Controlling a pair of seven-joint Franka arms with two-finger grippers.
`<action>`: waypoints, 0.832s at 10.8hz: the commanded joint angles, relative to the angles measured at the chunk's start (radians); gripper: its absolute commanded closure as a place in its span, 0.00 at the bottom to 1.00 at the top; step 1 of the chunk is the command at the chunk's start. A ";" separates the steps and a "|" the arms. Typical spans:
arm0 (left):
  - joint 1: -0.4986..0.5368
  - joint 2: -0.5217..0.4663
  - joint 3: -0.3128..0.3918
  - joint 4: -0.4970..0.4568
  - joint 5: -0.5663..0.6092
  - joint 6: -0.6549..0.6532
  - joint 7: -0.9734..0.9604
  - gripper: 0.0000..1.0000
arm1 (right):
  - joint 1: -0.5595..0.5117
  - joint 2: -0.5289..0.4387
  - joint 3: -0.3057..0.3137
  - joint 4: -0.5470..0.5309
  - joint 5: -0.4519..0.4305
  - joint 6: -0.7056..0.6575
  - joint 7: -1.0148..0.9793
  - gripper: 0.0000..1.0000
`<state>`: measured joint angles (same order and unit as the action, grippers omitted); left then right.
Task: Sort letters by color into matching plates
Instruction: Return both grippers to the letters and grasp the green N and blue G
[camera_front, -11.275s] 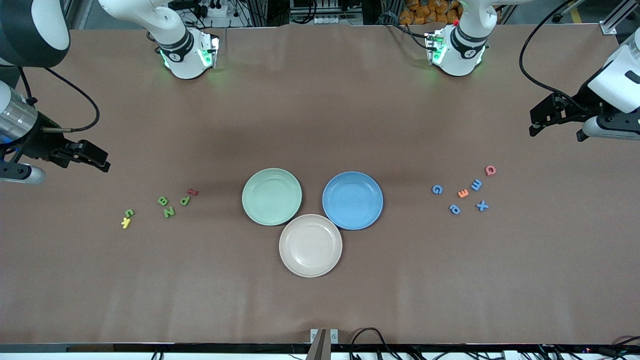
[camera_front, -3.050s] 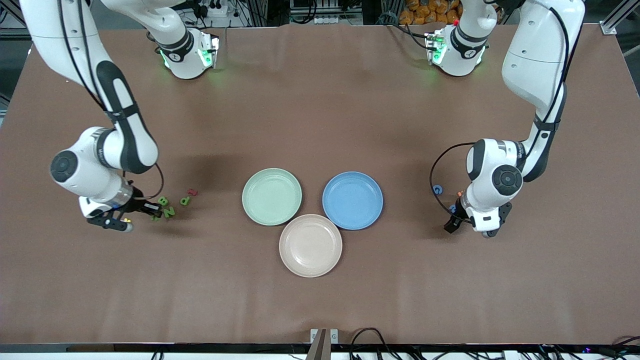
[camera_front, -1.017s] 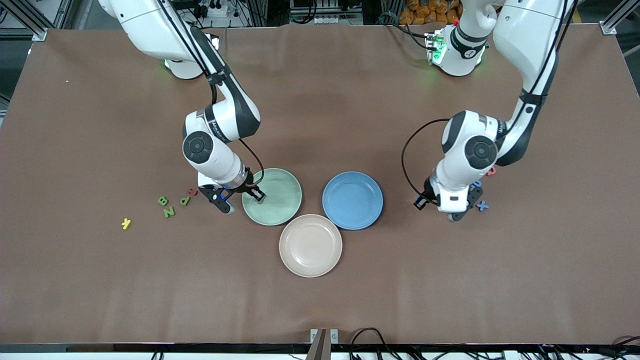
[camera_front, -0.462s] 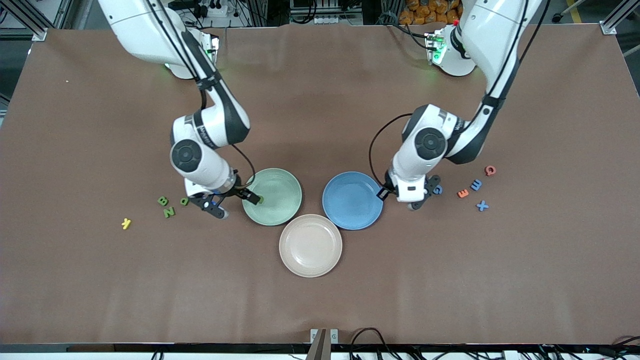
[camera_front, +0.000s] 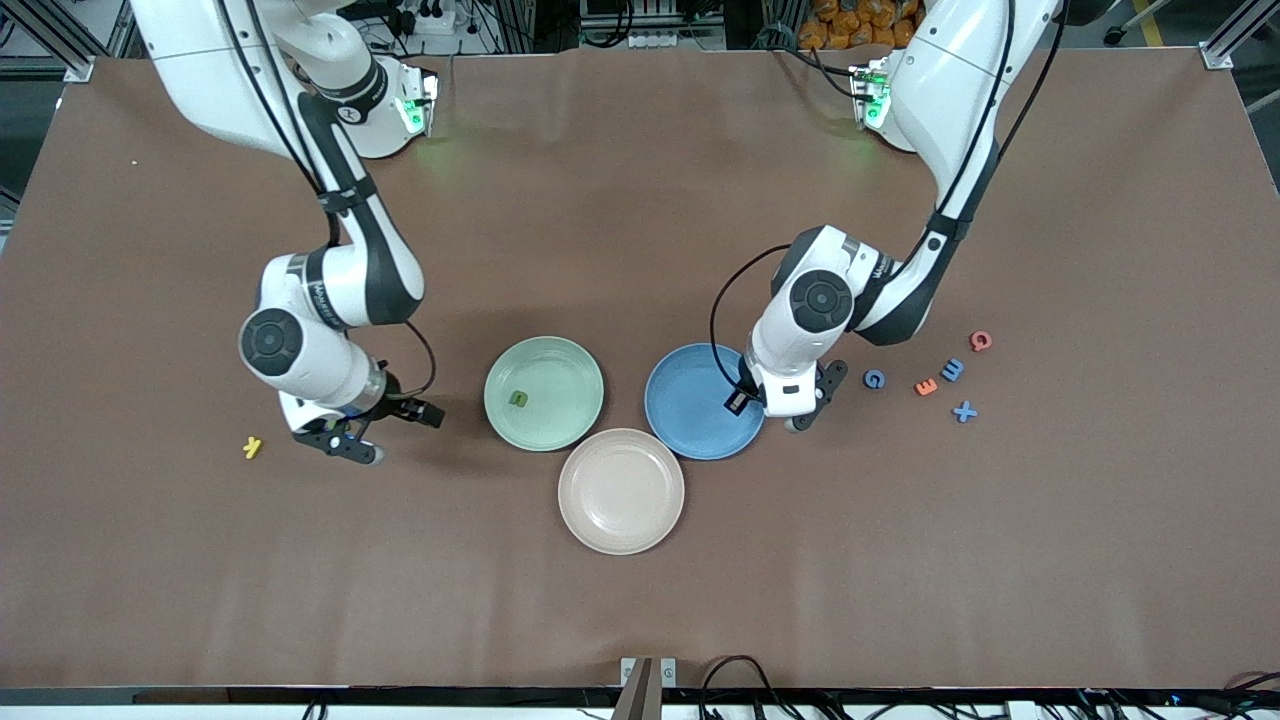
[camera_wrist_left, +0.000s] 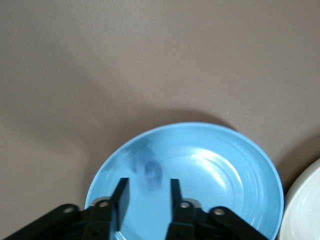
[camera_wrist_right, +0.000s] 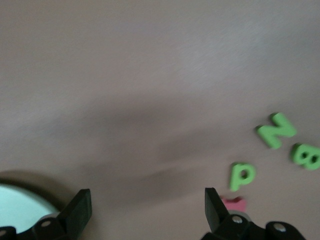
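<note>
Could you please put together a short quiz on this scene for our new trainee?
1. True or false: the green plate holds one green letter.
2. The left gripper is over which plate? A beige, B blue, C green.
3. How many blue letters lie on the table toward the left arm's end?
Key: 1 true; 2 B, the blue plate; 3 three.

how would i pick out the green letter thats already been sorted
Find the three round plates touching near the table's middle. The pale green plate is the one toward the right arm's end. The green letter lies inside it, the only letter in that plate; the other green letters lie on the bare table.
</note>
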<state>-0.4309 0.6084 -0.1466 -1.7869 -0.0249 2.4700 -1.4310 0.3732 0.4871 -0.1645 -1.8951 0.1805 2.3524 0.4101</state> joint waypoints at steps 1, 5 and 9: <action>-0.012 0.001 0.031 0.017 -0.007 0.003 0.050 0.00 | -0.111 0.013 0.013 0.011 -0.073 -0.005 -0.074 0.00; -0.008 -0.025 0.038 0.011 -0.006 0.003 0.098 0.00 | -0.154 0.027 0.013 0.008 -0.124 -0.001 -0.365 0.00; 0.001 -0.021 0.041 -0.002 -0.006 0.061 0.104 0.00 | -0.187 0.047 0.014 -0.019 -0.162 0.100 -0.794 0.00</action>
<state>-0.4291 0.6002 -0.1170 -1.7681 -0.0249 2.5106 -1.3530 0.2234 0.5251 -0.1653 -1.8986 0.0506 2.4049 -0.1882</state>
